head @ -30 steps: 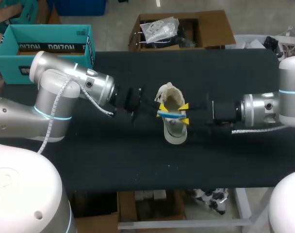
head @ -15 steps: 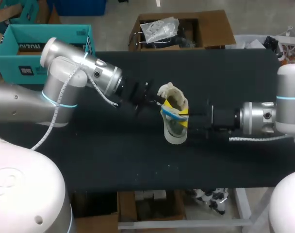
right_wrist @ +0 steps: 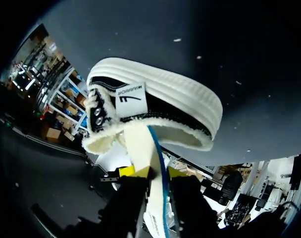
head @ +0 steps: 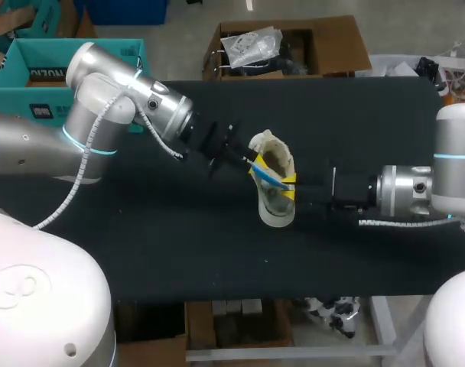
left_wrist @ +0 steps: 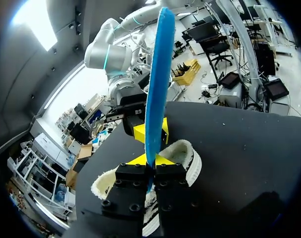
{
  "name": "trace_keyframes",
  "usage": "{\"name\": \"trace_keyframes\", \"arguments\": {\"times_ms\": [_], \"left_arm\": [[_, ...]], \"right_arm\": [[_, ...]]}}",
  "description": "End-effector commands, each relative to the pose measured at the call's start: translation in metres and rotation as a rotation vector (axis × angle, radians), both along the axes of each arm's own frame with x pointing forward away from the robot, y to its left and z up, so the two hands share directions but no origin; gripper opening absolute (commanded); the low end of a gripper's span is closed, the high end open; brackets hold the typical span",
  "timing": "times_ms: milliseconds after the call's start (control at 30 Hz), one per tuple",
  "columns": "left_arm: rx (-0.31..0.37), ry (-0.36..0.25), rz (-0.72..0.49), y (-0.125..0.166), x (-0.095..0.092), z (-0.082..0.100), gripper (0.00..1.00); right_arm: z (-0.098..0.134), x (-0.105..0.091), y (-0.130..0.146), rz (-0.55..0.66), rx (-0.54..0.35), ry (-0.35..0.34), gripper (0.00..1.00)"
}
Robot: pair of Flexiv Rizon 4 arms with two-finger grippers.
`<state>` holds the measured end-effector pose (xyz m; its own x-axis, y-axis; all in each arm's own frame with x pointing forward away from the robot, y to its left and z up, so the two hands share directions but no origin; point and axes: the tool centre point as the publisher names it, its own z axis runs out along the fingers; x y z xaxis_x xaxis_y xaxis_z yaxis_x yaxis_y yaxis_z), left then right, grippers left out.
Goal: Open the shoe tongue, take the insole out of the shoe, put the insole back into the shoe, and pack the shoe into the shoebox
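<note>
The left gripper point(head: 254, 164) is clamped on one end of the insole point(head: 269, 177), which slants across the mouth of the shoe point(head: 277, 208) at mid-table, and the right gripper point(head: 289, 187) is closing on it, so I judge the insole step in hand, with one grip to release next.

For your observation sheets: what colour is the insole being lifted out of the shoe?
The insole is bright blue, seen best in the left wrist view.

A table point(head: 217, 252) covered in black cloth carries a pale shoe point(head: 277, 212) resting near its middle, while an open teal box point(head: 72, 76) sits at its far left corner, whether on it or just beyond being unclear.
</note>
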<state>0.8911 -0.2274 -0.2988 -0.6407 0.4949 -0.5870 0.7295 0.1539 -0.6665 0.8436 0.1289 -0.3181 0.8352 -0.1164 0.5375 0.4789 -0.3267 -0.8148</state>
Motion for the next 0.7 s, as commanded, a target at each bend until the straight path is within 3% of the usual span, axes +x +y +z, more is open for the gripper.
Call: {"name": "trace_keyframes", "arguments": {"times_ms": [33, 100, 133, 167, 700], "left_arm": [[-0.001, 0.001, -0.016, -0.001, -0.002, 0.000, 0.00], [0.002, 0.002, -0.019, -0.002, -0.002, -0.003, 0.00], [0.010, -0.001, -0.020, -0.002, -0.001, -0.005, 0.00], [0.017, 0.000, -0.015, -0.003, 0.000, -0.007, 0.00], [0.041, 0.001, 0.022, -0.005, 0.022, -0.024, 0.00]], "right_arm": [[0.000, 0.003, 0.004, -0.001, -0.008, 0.004, 0.23], [-0.002, 0.005, 0.004, -0.003, -0.009, 0.007, 0.18], [-0.003, 0.006, 0.004, -0.004, -0.009, 0.009, 0.13], [-0.003, 0.007, 0.004, -0.005, -0.009, 0.011, 0.00], [-0.031, 0.034, 0.002, -0.054, -0.068, 0.069, 0.00]]}}
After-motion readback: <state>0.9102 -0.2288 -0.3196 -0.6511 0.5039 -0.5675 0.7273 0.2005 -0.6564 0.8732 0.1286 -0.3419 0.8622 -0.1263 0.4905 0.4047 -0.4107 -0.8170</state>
